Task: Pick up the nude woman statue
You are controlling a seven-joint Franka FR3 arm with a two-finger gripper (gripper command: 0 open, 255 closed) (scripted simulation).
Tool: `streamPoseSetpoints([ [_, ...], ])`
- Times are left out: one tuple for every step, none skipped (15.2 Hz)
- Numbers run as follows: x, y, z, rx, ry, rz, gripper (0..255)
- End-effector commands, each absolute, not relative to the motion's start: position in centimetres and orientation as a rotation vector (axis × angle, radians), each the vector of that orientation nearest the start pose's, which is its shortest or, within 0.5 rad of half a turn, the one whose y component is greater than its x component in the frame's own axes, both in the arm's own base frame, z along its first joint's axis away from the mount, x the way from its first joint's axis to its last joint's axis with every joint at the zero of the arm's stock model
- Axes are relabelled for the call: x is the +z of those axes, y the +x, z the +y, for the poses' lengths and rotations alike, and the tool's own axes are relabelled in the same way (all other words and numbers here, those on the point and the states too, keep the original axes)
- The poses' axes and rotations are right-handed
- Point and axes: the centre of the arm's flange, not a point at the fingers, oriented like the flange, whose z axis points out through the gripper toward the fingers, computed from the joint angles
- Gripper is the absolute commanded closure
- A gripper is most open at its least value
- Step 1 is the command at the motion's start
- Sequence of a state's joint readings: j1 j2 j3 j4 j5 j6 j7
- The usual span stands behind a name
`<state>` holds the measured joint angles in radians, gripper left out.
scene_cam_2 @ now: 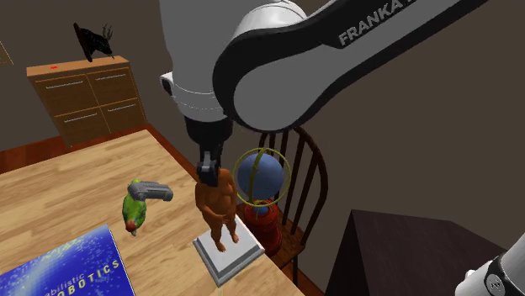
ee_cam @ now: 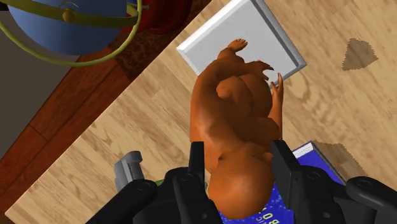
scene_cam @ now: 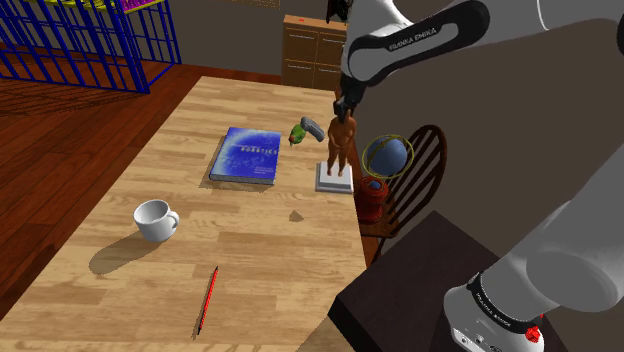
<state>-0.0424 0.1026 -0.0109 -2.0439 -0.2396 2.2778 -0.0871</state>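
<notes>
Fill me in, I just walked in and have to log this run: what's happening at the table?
The white arm's gripper is at the top of the brown statue, with its fingers clasping the head from both sides. The statue stands upright on its white base, which rests on the wooden table near the edge, close to a blue globe. It is not yet lifted. A blue book and a white mug lie farther off.
</notes>
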Motion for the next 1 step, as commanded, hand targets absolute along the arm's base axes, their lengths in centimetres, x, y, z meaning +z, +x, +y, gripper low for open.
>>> streamPoseSetpoints([
  [40.84,58.19,-3.70,-0.198,-3.324,-0.297,255],
])
